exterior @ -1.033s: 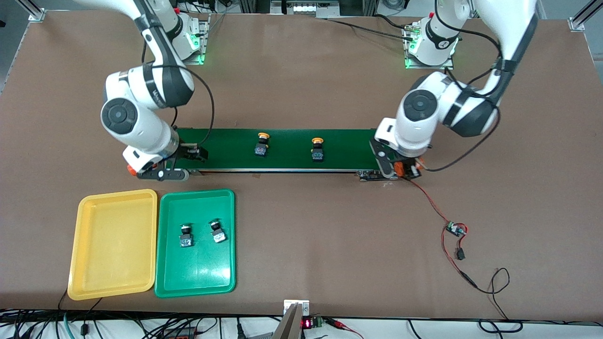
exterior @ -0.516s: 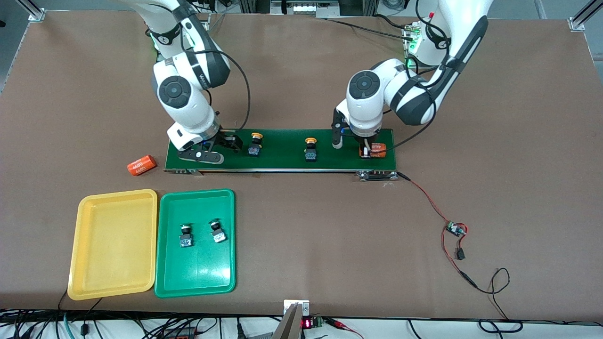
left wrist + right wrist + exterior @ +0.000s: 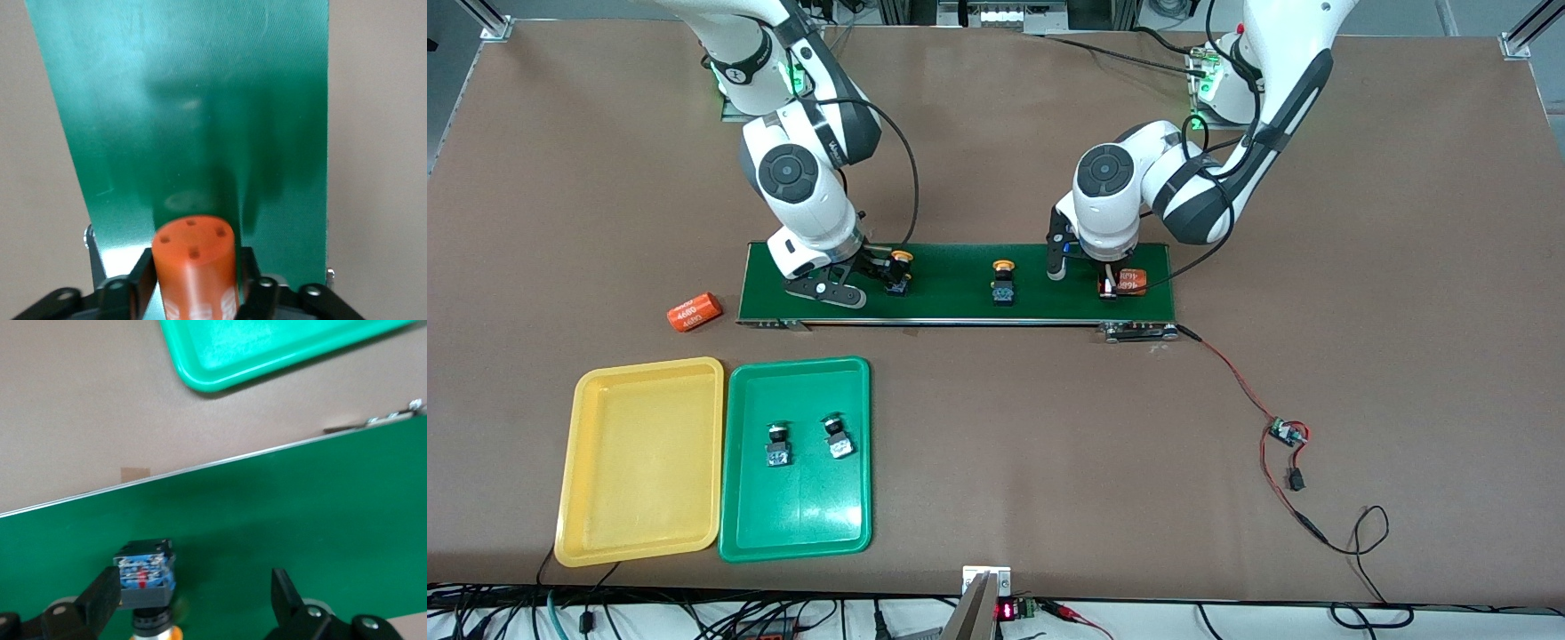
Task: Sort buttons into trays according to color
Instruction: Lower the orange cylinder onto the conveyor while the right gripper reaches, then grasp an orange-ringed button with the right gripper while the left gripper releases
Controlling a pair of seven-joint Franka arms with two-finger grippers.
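Note:
Two yellow-capped buttons ride the dark green belt [image 3: 951,293]. One yellow button [image 3: 898,274] [image 3: 143,577] sits between the fingers of my open right gripper [image 3: 885,276] [image 3: 193,600], close against one finger [image 3: 100,593]. The other yellow button [image 3: 1003,284] lies mid-belt. Two green buttons [image 3: 779,447] [image 3: 837,437] lie in the green tray [image 3: 800,507] [image 3: 267,353]. The yellow tray [image 3: 640,462] beside it holds nothing. My left gripper [image 3: 1116,283] [image 3: 193,287] is at the belt's other end, open around an orange cylinder [image 3: 1132,281] [image 3: 193,260], with a sliver of belt showing beside it.
A second orange cylinder [image 3: 694,312] lies on the table off the belt's end toward the right arm. Red and black wires with a small circuit board [image 3: 1288,433] trail from the belt's other end, nearer the front camera.
Both arms swung inward from the belt's ends. The right gripper came up to the first yellow button. The left gripper brought its cylinder over the belt and widened. Both buttons drifted toward the right arm's end.

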